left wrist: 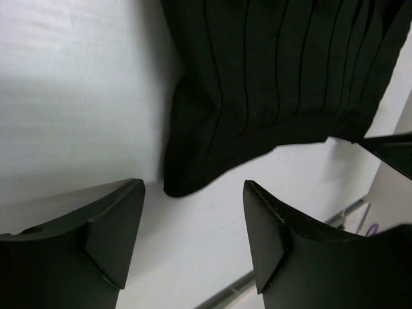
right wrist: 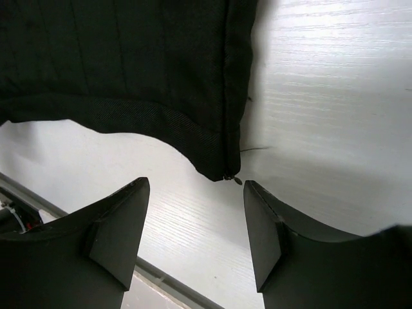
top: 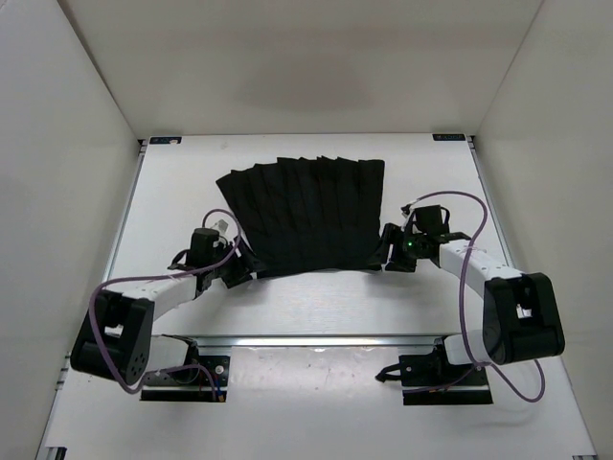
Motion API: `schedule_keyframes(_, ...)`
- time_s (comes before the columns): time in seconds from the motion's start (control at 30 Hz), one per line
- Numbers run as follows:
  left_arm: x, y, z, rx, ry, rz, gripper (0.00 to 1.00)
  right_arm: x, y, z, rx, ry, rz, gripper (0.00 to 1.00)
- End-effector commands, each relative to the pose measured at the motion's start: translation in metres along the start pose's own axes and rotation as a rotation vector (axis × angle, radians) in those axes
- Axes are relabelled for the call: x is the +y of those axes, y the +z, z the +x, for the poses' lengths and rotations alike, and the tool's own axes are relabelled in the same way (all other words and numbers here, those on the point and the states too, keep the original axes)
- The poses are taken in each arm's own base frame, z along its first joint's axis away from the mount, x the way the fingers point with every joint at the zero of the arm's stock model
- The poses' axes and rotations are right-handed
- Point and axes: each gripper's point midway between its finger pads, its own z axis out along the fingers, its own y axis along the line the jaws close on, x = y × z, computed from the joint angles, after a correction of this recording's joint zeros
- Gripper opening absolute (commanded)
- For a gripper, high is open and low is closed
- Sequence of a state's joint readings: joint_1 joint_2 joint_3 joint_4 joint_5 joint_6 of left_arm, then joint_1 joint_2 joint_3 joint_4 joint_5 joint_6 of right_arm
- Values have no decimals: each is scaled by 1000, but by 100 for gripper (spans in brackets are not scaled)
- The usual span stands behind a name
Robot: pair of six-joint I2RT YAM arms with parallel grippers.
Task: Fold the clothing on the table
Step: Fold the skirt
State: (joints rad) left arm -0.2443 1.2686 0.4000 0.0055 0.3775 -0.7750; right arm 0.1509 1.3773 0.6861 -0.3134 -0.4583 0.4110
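White walls close in the white table [top: 316, 307], and the clothing [top: 306, 216] lies flat on it, with bare white showing on every side of the clothing; its waistband [right wrist: 135, 116] is the edge toward the arms and its wider hem is the far edge, so the pleats run from near to far, while its long axis goes from left to right; the left gripper [top: 238, 270] is just at the near left corner of the clothing, fingers apart and nothing between them; the right gripper [top: 388, 251] is at the near right corner, beside the zip end [right wrist: 230, 177], also spread and empty; no fold is visible, so I judge the step is taking these two corners; the next move, I think, calls for both pincers to go down, close on the waistband corners and carry them together toward the hem.
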Motion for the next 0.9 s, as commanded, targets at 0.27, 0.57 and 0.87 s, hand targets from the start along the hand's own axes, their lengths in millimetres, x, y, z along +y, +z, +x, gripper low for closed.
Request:
schedule_keyframes(0.27,-7,30,-4,31,6,18,17,-16,22,3,-6,10,58,47)
schedule_keyframes(0.57,0,-2,0,38,44,6,0,1,-5,8,-6,-6,7,0)
schedule_keyframes(0.87,-9,-56,33,50,86,47,0,42,-78,51,-40,-62,-129,0)
